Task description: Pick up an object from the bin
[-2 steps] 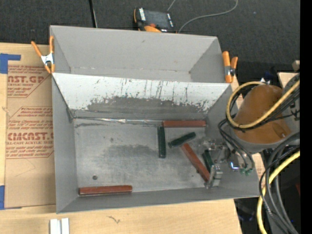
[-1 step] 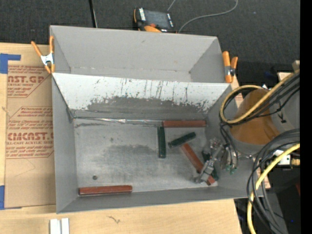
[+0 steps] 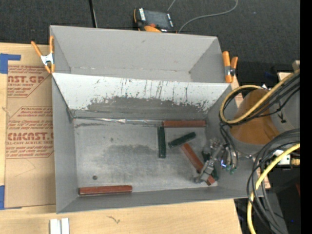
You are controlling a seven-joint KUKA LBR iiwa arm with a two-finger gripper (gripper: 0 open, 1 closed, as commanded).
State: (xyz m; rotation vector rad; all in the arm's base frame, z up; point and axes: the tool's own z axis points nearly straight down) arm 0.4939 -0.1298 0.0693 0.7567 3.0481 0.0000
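Observation:
My gripper (image 3: pixel 208 168) is low in the bin's front right corner, close to the right wall. It is over the near end of a red-brown stick (image 3: pixel 191 156) that lies slanted there, and it hides that end. A short dark green stick (image 3: pixel 181 140) lies tilted just behind the red one. A longer dark green stick (image 3: pixel 161 142) lies to the left of them, pointing front to back.
Another red-brown stick (image 3: pixel 184 124) lies along the foot of the back wall. One more red-brown stick (image 3: pixel 105 190) lies along the front wall at the left. The arm and its cables come in over the right rim.

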